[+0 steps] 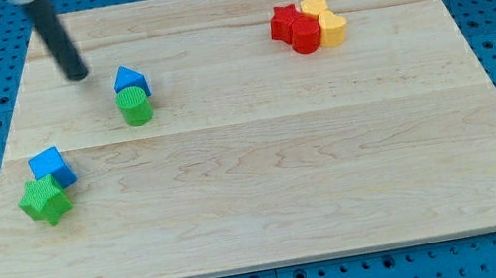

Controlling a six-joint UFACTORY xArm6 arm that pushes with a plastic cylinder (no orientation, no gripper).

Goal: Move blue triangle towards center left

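Observation:
The blue triangle (130, 79) sits on the wooden board (266, 186) in the upper left part, touching a green cylinder (134, 107) just below it. My tip (77, 76) is the lower end of the dark rod, a short way to the left of the blue triangle and slightly above it, not touching it.
A blue cube (52, 167) and a green star (44, 200) touch each other near the board's left edge. At the upper right, a red star (285, 22), a red block (305, 35), a yellow hexagon (314, 6) and a yellow heart (333, 29) cluster together.

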